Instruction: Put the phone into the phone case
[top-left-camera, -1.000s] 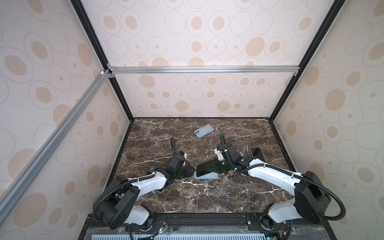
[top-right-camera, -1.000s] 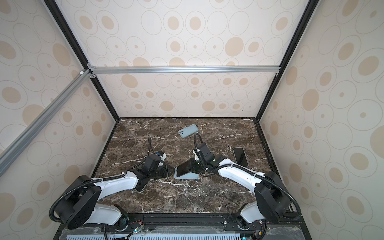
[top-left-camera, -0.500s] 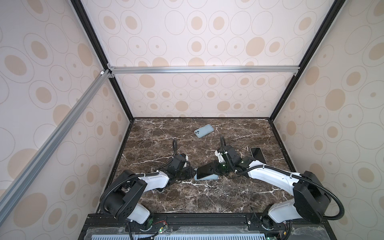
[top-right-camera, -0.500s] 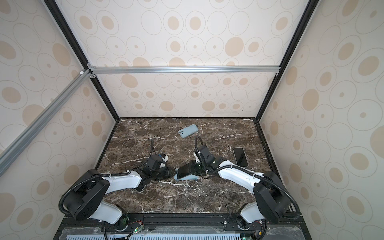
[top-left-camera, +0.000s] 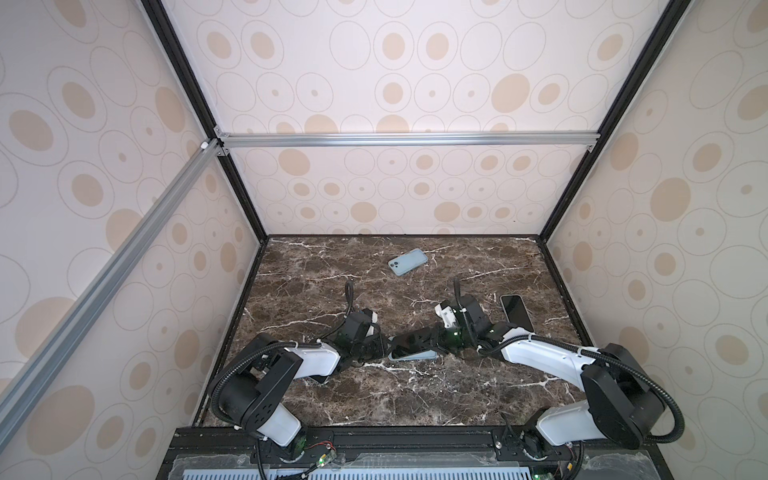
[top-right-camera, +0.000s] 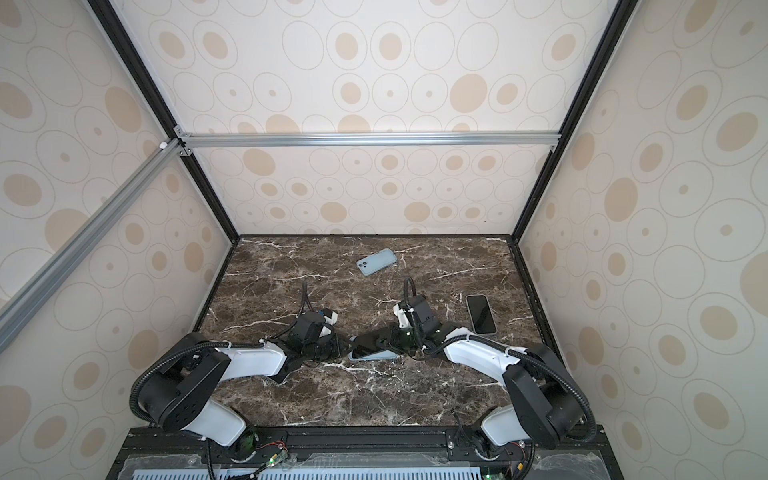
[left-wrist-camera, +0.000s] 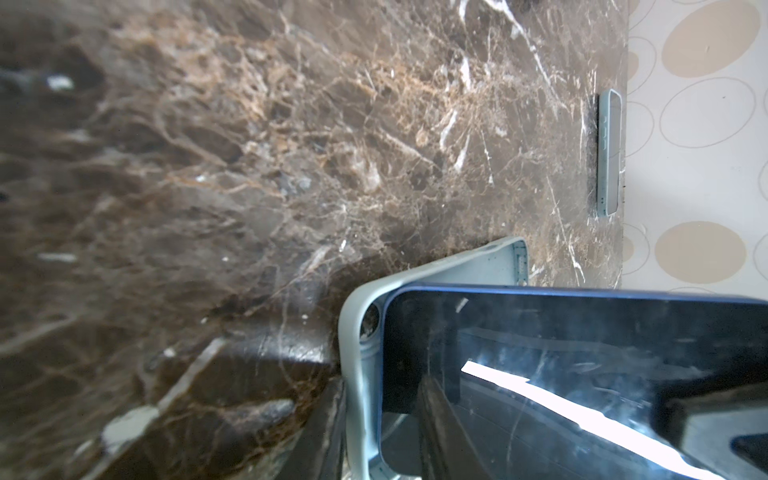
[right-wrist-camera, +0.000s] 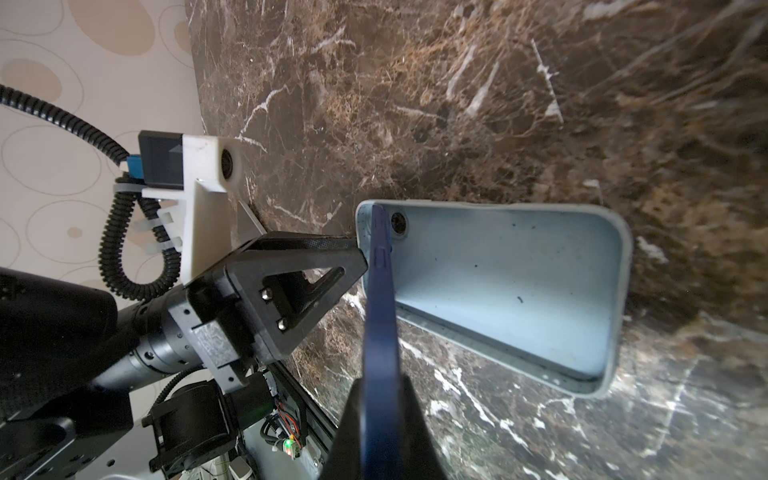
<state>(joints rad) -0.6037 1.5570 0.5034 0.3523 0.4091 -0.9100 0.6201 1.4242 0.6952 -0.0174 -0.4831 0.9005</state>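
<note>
Phone (right-wrist-camera: 380, 316) — one bare; phone case (right-wrist-camera: 511, 286), one empty; other phones (top-left-camera: 407, 262) — two.

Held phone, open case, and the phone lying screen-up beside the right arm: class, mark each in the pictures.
held phone (left-wrist-camera: 540, 332): left wrist view, on its dark screen.
open case (right-wrist-camera: 519, 278): right wrist view, on its inner floor.
screen-up phone (top-left-camera: 516, 312): a top view, on its screen.
</note>
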